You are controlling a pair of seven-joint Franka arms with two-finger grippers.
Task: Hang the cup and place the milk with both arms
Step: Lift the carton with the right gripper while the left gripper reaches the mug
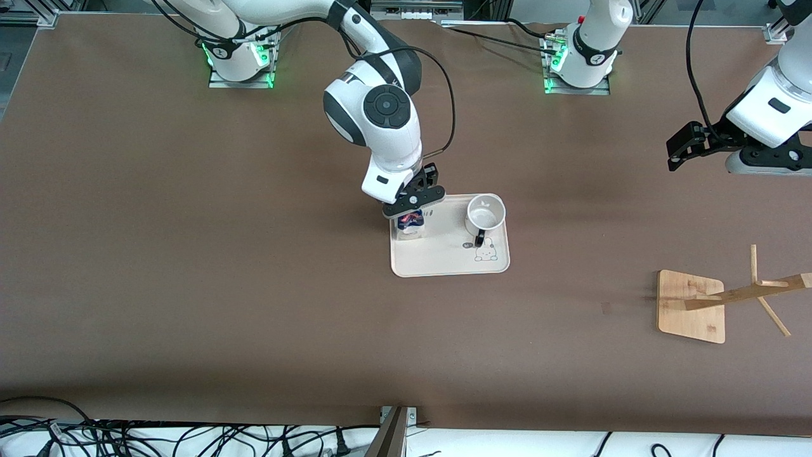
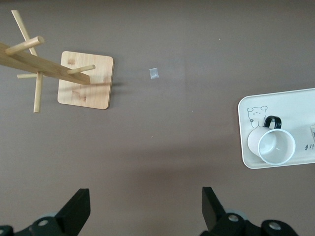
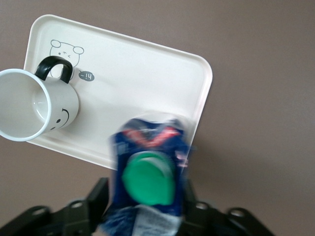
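The milk (image 1: 410, 222), a dark blue and white carton with a green cap, is at the corner of a cream tray (image 1: 444, 260) toward the right arm's end. My right gripper (image 1: 412, 212) is over it, its fingers against the carton's sides; in the right wrist view the milk (image 3: 147, 172) fills the gripper (image 3: 145, 196). The cup (image 1: 485, 214), a white mug with a black loop handle, stands upright on the tray (image 3: 147, 64) beside the milk and also shows in both wrist views (image 3: 34, 105) (image 2: 273, 145). My left gripper (image 1: 674, 155) is open and empty, waiting over bare table (image 2: 146, 206).
A wooden mug rack (image 1: 691, 308) with pegs stands toward the left arm's end, nearer the front camera than the tray; it shows in the left wrist view (image 2: 86, 81). A small pale scrap (image 2: 154, 73) lies on the brown table between rack and tray (image 2: 290, 101).
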